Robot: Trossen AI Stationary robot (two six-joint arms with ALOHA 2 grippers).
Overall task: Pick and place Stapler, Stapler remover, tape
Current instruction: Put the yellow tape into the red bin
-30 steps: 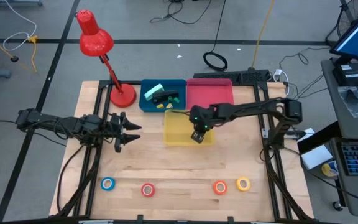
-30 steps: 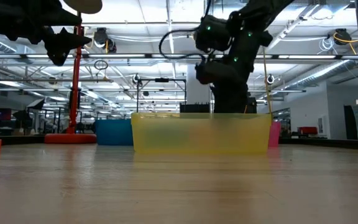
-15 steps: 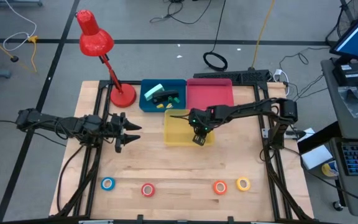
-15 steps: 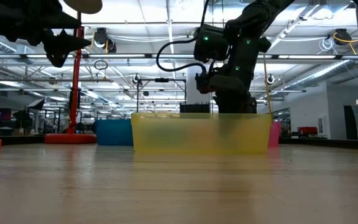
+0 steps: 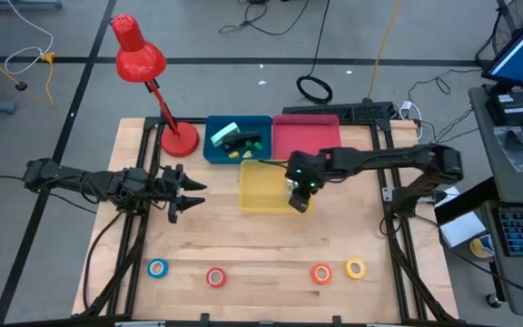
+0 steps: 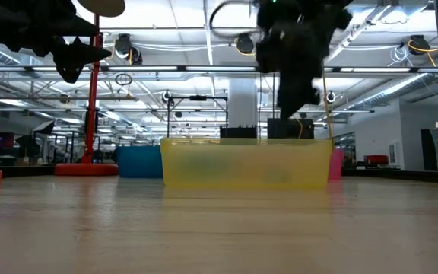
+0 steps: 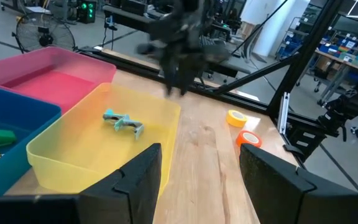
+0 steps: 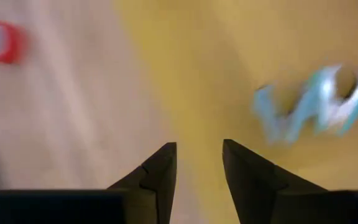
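Since a second ago the right gripper has shifted from over the middle of the yellow bin toward the bin's right rim and lifted, its dark bulk now higher in the low view; its fingers stand parted with nothing between them, and the pale teal stapler remover lies alone on the yellow bin floor, so I judge it has just been let go there. In the right wrist view the remover shows blurred at the right of the frame, clear of the fingertips. The left gripper has not moved; it hangs at centre left of the overhead frame, well apart from the bins, fingers partly spread and empty, seemingly waiting its turn. Behind the yellow bin, the blue bin holds a few green and pale items, one perhaps the stapler, though I cannot tell; the pink bin beside it looks bare. Four tape rolls sit untouched in a row along the lower edge of the table: blue, red, orange, yellow. A red desk lamp stands at upper left. No readable writing or brand shows anywhere.
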